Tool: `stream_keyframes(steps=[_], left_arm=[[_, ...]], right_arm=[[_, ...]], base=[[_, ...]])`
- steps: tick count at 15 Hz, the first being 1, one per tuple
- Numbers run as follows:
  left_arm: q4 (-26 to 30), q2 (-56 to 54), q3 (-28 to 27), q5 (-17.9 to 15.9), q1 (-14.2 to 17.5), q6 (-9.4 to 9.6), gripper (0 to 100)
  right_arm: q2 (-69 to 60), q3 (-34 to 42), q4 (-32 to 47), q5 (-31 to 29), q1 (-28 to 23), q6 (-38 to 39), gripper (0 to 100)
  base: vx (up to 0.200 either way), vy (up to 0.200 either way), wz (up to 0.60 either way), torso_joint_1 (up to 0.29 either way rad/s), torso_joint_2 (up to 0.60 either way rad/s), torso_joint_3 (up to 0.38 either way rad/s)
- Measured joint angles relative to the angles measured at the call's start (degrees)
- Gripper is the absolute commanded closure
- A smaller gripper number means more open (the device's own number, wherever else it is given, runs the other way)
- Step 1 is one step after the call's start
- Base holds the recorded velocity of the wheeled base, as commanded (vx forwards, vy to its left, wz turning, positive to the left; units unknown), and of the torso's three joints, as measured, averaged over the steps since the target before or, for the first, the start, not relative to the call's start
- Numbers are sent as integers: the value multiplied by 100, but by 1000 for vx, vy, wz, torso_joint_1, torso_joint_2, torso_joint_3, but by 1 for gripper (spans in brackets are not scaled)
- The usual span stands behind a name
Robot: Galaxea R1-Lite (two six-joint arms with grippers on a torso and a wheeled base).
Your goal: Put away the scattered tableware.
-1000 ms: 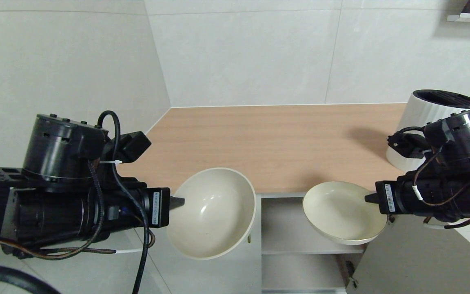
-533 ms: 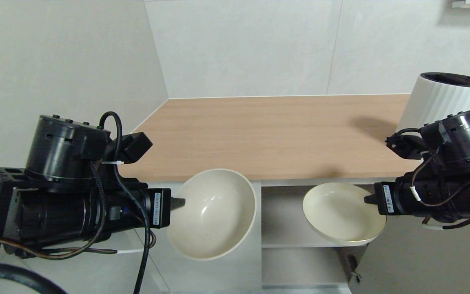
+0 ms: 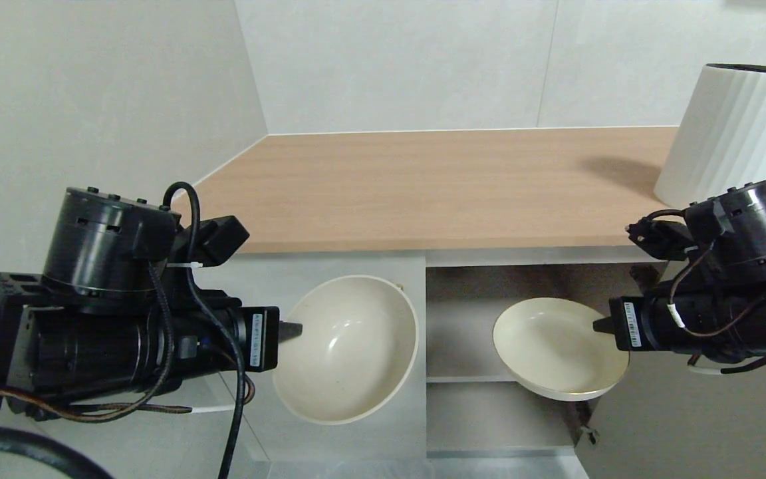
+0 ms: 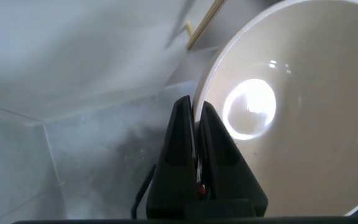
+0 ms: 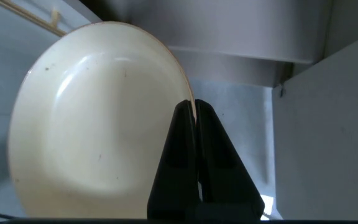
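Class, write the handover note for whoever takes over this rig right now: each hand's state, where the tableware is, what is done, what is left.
Left hand shut on the bowl at its rim, held in the air before the cabinet's left door.
Right hand shut on the plate at its rim, held before the open cabinet shelf.
Done: both dishes picked up.
Left: set both on the shelf, then release.

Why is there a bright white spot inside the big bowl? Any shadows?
Left wrist view: light bouncing off the glossy deep cream bowl makes that round glare spot. Right wrist view: the shallow cream dish shows only faint shine. Head view: the white ribbed container casts a soft dark shadow on the wooden countertop.
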Motion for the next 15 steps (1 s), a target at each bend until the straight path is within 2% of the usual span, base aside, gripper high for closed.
stream_keyframes(steps=[6,10,15], left_arm=[[0,2,2,-2,0,0,100],[0,11,2,-6,2,0,100],[6,121,-15,-2,-94,-6,100]], right_arm=[[6,11,11,5,0,0,100],[91,-4,-16,5,0,0,100],[577,38,-522,0,-1,9,100]], base=[[0,0,0,-102,409,292],[0,0,0,-16,61,47],[0,0,0,0,0,0]])
